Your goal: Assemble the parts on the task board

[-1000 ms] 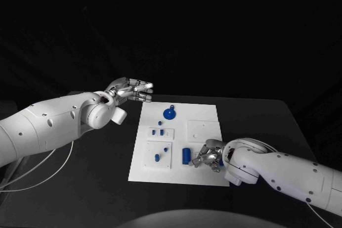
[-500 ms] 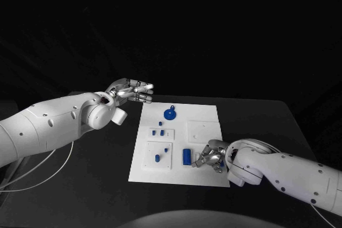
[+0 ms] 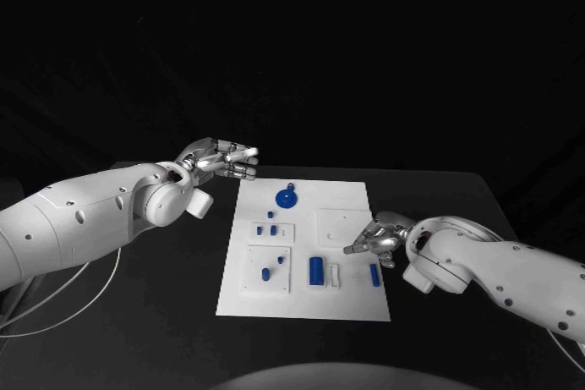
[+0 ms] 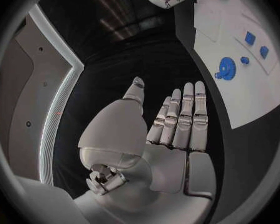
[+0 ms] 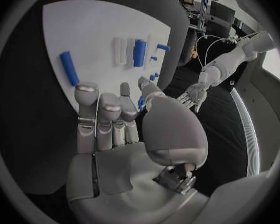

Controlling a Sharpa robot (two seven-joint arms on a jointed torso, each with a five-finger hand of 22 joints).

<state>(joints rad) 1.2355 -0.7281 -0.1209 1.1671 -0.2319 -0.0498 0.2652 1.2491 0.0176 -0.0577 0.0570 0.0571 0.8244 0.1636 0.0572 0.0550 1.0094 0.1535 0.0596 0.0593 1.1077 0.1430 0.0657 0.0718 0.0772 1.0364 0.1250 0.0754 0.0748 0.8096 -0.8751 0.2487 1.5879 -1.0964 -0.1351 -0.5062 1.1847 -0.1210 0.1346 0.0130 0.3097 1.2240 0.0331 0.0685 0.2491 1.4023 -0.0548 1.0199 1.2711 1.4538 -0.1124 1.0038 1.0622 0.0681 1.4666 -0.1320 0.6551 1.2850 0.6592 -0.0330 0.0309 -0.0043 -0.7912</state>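
One task board (image 3: 347, 299), two hands, and about eight blue parts (image 3: 317, 270).

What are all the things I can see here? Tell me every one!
Table: one, black, under everything.
Board: one, white, middle of the table.
Round part: one, blue, far end of the board.
Long parts: two, blue, near end of the board, one by the right hand.
Small parts: several, blue, on the board's left side.
Left hand: silver, off the board's far left corner, holding nothing.
Right hand: silver, over the board's right edge, holding nothing.
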